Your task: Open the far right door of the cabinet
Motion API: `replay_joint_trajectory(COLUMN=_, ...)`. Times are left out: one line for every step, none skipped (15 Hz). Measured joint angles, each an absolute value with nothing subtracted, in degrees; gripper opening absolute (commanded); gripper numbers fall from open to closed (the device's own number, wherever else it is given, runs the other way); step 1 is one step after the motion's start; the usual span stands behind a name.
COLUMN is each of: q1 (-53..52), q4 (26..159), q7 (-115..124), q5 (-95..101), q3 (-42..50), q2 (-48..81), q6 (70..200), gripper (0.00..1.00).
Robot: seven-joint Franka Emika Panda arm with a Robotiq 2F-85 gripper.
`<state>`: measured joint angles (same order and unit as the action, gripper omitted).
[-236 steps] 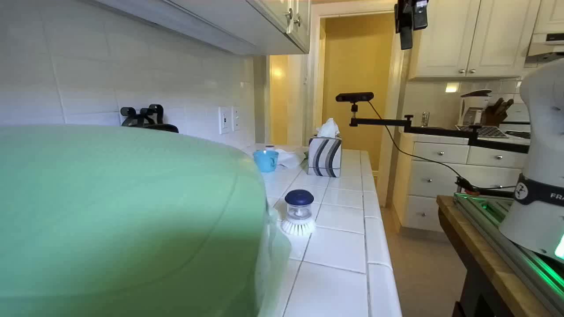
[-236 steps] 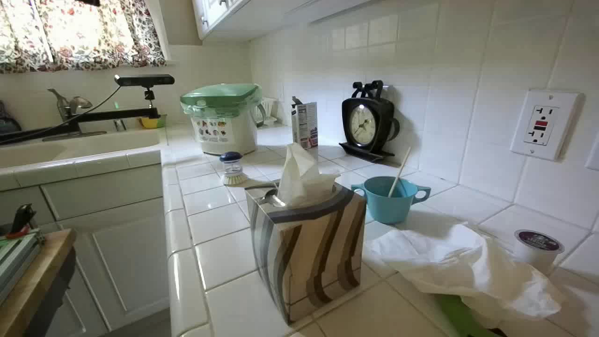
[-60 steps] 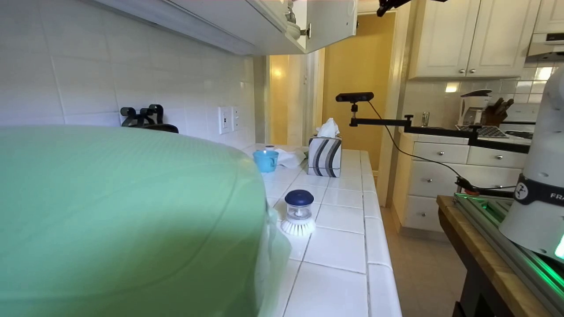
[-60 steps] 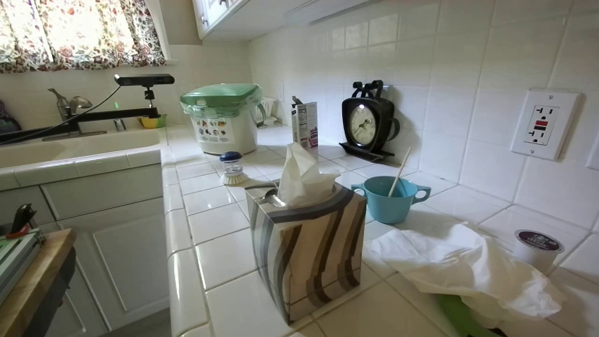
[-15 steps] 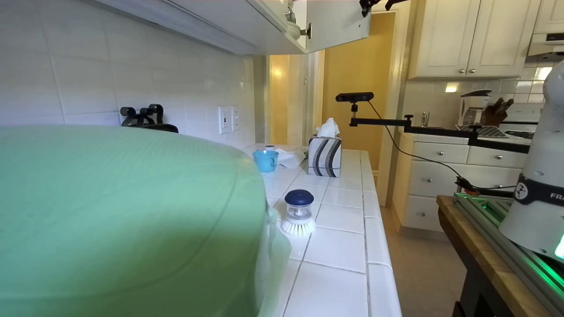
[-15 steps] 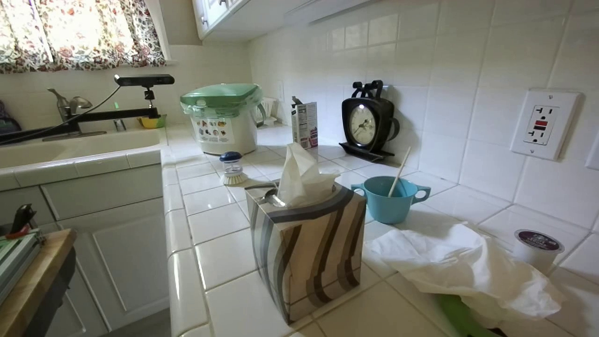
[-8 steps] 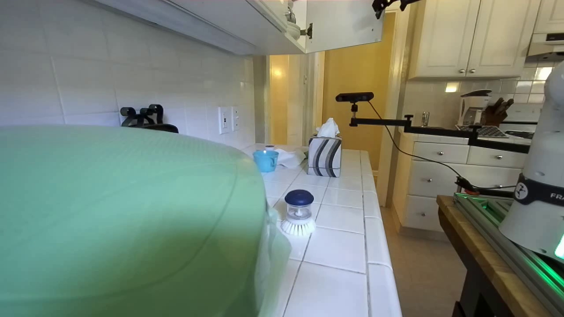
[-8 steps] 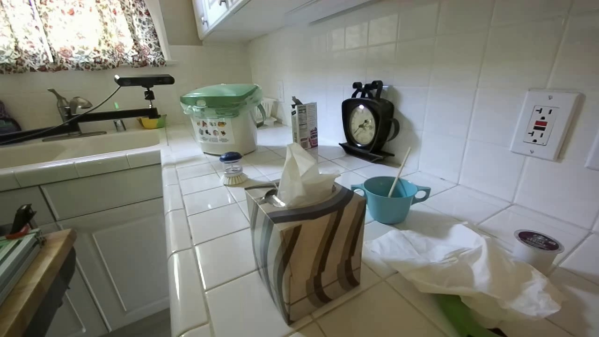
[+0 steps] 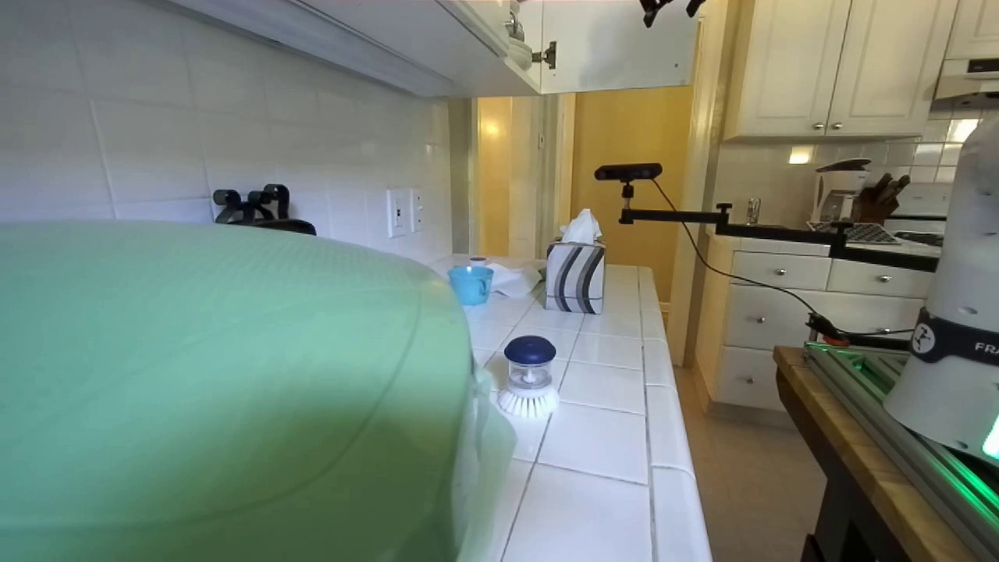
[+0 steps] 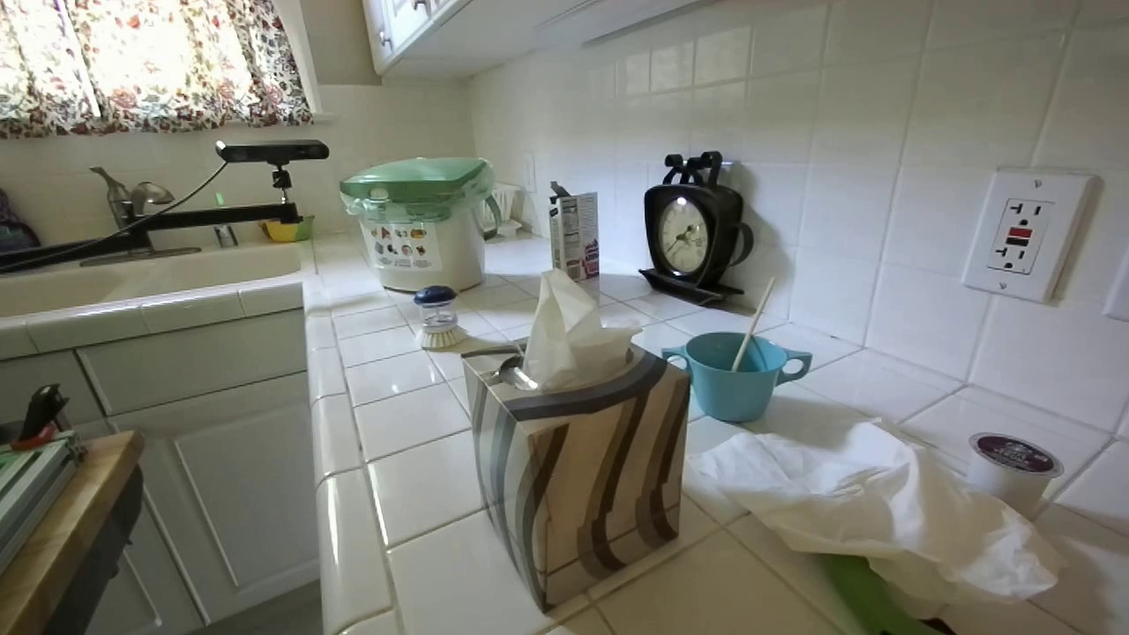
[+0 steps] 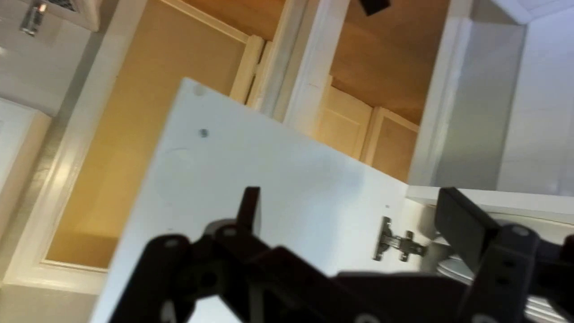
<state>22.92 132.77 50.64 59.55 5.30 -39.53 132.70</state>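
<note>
Gripper [image 11: 348, 208] is spread wide before the inner face of the far right door [image 11: 291, 179]; dishes [image 11: 453, 268] are stacked inside the cabinet [image 9: 445, 55]. The door is turned outward from its front, long axis upright.

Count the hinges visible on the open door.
1: a metal hinge low on the far right door, joining it to the cabinet. The door's top is out of frame, so more may be hidden.

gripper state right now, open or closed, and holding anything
Gripper: open, jaws wide apart in the wrist view, holding nothing.
</note>
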Motion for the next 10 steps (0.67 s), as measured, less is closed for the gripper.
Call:
replay_joint_trajectory(q1=20.66, q4=132.62, q7=50.64, q5=57.79, q3=5.33, q2=-39.45, q6=132.9, gripper=1.0)
replay_joint_trajectory(q1=18.65, q4=132.43, q7=50.59, q5=55.79, q3=5.4, q2=-39.32, q6=133.18, gripper=1.0)
replay_joint_trajectory(q1=16.9, q4=132.2, q7=50.43, q5=53.81, q3=5.51, q2=-39.15, q6=133.61, gripper=1.0)
replay_joint_trajectory(q1=15.46, q4=131.99, q7=50.15, q5=51.69, q3=5.7, q2=-38.98, q6=134.37, gripper=1.0)
replay_joint_trajectory(q1=14.22, q4=131.83, q7=49.47, q5=49.28, q3=5.93, q2=-38.83, q6=135.24, gripper=1.0)
replay_joint_trajectory(q1=13.12, q4=131.67, q7=48.44, q5=46.62, q3=6.19, q2=-38.67, q6=136.06, gripper=1.0)
replay_joint_trajectory(q1=12.02, q4=131.59, q7=46.72, q5=43.51, q3=6.48, q2=-38.52, q6=136.9, gripper=1.0)
replay_joint_trajectory(q1=11.1, q4=131.57, q7=44.72, q5=40.35, q3=6.65, q2=-38.43, q6=137.46, gripper=1.0)
replay_joint_trajectory(q1=10.29, q4=131.56, q7=42.38, q5=36.88, q3=6.71, q2=-38.41, q6=137.55, gripper=1.0)
replay_joint_trajectory(q1=9.51, q4=131.55, q7=39.78, q5=32.99, q3=6.72, q2=-38.41, q6=137.48, gripper=1.0)
